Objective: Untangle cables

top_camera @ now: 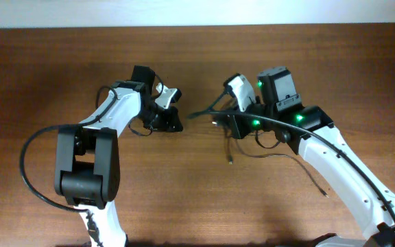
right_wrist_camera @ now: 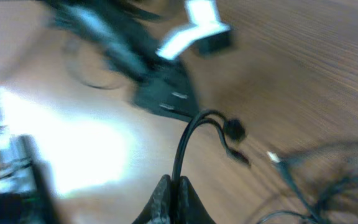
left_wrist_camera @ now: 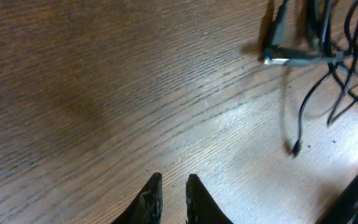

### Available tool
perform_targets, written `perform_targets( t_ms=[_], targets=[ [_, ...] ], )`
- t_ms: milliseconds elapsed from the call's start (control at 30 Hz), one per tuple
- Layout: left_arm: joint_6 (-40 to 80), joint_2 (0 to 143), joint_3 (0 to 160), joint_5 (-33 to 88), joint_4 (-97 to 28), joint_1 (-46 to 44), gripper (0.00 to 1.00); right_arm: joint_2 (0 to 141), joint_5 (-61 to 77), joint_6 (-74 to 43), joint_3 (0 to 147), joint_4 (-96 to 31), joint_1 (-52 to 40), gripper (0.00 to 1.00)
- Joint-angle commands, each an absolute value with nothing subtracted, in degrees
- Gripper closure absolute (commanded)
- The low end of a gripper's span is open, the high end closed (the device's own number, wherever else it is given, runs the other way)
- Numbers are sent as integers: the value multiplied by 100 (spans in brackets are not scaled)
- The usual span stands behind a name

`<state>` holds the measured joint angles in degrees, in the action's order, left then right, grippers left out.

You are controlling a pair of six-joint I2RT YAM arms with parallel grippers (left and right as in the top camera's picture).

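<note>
The cables are thin black cords lying in loose loops below my right gripper, with loose ends trailing toward the table's front. In the right wrist view my right gripper is shut on one black cable. That cable rises from the jaws, bends over and ends in a small plug. My left gripper hovers just left of it. In the left wrist view the left gripper has a narrow gap with nothing in it, over bare wood. The cables hang at the upper right, one plug silvery.
The wooden table fills the view. A thick black cable loops out from the left arm's base. The right arm reaches in from the lower right. A pale wall strip runs along the far edge.
</note>
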<state>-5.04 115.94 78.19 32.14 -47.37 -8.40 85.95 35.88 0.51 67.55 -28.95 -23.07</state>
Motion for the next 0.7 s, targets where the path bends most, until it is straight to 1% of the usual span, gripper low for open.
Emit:
perform_targets(
  t_ms=[0, 133, 167, 267, 367, 400, 500, 667],
  targets=[
    [-449, 11646, 7797, 3192, -4759, -847, 85, 8589, 4650, -176, 6772, -2379, -2283, 96],
    [-447, 11646, 7797, 3192, -4759, -847, 86, 8589, 4458, -1225, 6772, -2394, -1874, 96],
    [-429, 11646, 7797, 3192, -4759, -847, 86, 8589, 4036, -1570, 6772, -2735, -1599, 96],
    [-429, 11646, 7797, 3192, -4759, -847, 85, 8589, 2917, -2073, 6772, -3828, -1153, 96],
    [-429, 11646, 7797, 3192, -4757, -847, 86, 8589, 1914, -2071, 6764, -4917, -930, 96],
    [-429, 11646, 7797, 3192, -4757, -847, 85, 8589, 1402, -2276, 6731, -5159, -930, 96],
    [-429, 11646, 7797, 3192, -4757, -847, 85, 8589, 445, -2912, 6589, -5428, -932, 96],
    [-432, 11646, 7797, 3170, -4740, -849, 85, 8630, -99, -2941, 6112, -5404, -930, 96]
  ],
)
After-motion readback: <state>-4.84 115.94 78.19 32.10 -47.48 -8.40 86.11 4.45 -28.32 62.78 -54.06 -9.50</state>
